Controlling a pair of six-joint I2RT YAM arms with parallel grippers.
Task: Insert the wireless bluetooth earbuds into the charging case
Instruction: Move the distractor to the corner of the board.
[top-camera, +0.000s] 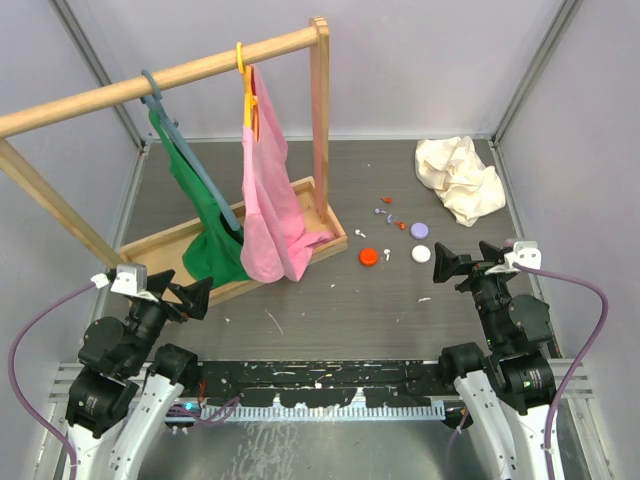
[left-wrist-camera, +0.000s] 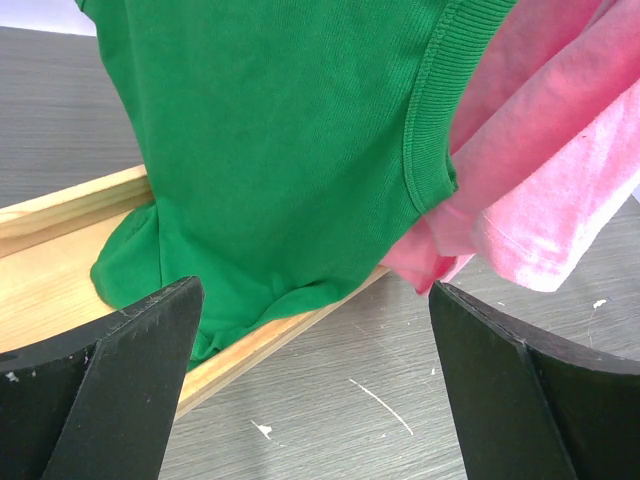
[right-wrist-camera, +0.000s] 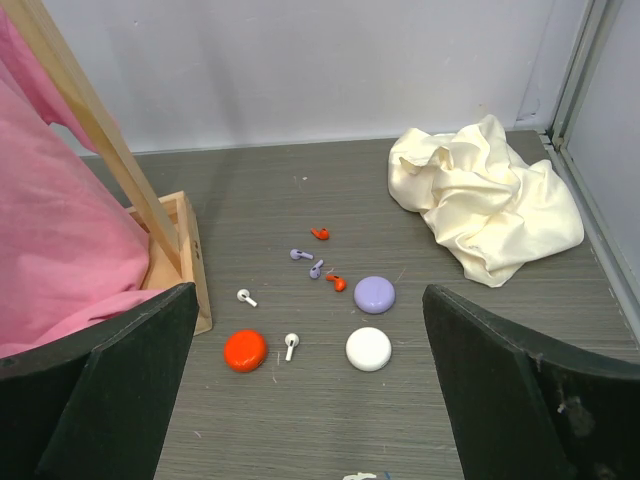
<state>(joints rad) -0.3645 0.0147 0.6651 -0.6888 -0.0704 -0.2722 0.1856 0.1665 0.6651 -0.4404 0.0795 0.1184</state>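
Observation:
Three round charging cases lie closed on the grey table: red (right-wrist-camera: 245, 350), white (right-wrist-camera: 368, 348) and lilac (right-wrist-camera: 374, 294). The wireless bluetooth earbuds are scattered loose beside them: two white (right-wrist-camera: 290, 345) (right-wrist-camera: 245, 297), two lilac (right-wrist-camera: 300, 254) (right-wrist-camera: 316, 269), two red (right-wrist-camera: 321, 234) (right-wrist-camera: 337, 283). From above, the red case (top-camera: 369, 257) and white case (top-camera: 421, 254) sit right of centre. My right gripper (right-wrist-camera: 308, 300) (top-camera: 468, 262) hangs open, short of the cases, holding nothing. Far to the left, my left gripper (left-wrist-camera: 315, 330) (top-camera: 195, 297) is open and empty, facing the garment rack.
A wooden clothes rack (top-camera: 320, 120) with a tray base (top-camera: 170, 245) stands at left, with a green shirt (top-camera: 205, 235) and a pink shirt (top-camera: 270, 215) on hangers. A crumpled cream cloth (top-camera: 460, 178) lies at back right. White specks dot the table.

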